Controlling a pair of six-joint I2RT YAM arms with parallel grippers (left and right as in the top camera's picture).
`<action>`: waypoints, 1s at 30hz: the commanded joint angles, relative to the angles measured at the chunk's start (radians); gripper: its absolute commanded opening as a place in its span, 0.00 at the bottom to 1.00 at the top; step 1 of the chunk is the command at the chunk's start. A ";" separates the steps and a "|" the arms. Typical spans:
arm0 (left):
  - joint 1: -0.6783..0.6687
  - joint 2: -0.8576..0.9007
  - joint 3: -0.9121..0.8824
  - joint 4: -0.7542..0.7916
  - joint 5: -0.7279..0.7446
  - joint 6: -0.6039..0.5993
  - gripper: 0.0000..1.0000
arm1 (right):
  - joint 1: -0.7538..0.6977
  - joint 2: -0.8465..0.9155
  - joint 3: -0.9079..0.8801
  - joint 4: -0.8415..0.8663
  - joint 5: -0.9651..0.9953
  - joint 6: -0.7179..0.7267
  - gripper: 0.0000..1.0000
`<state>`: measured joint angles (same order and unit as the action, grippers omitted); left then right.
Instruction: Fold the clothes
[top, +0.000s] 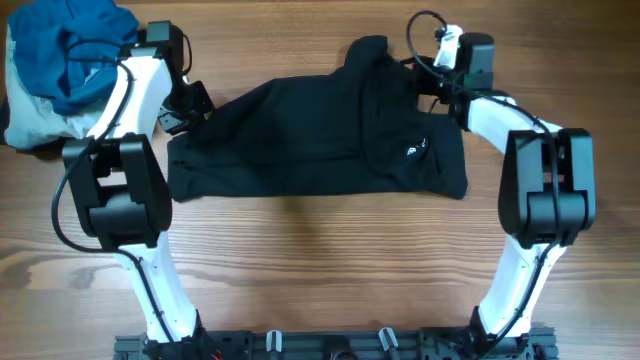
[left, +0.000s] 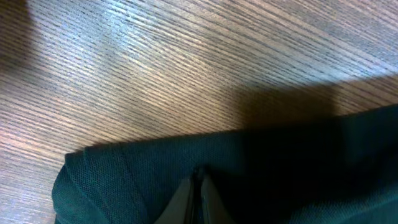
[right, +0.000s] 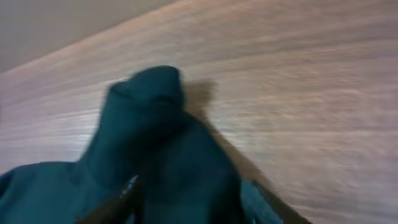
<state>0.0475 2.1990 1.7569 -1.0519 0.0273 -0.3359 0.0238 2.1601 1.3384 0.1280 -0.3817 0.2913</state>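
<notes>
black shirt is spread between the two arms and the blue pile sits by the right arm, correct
No: the blue pile sits by the left arm, as the overhead view shows; the black shirt does lie spread between the arms.

Item count. Garments: three, consisting of one black garment (top: 320, 140), one bright blue garment (top: 70, 45) and one pale garment (top: 25, 125). Robot arms: two, left arm (top: 125, 170) and right arm (top: 545, 185). Tabletop (top: 320, 270): one.
</notes>
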 joint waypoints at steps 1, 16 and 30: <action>0.000 -0.036 -0.003 -0.005 0.005 -0.013 0.04 | -0.006 0.030 0.023 -0.024 0.027 -0.005 0.49; 0.000 -0.036 -0.003 -0.015 0.005 -0.013 0.04 | -0.003 0.014 0.039 -0.026 -0.148 -0.005 0.04; 0.000 -0.036 -0.003 -0.015 0.005 -0.009 0.04 | 0.071 -0.299 0.020 -0.694 -0.177 -0.356 0.04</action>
<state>0.0475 2.1990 1.7569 -1.0664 0.0273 -0.3359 0.0570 1.8465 1.3808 -0.4862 -0.5724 0.0334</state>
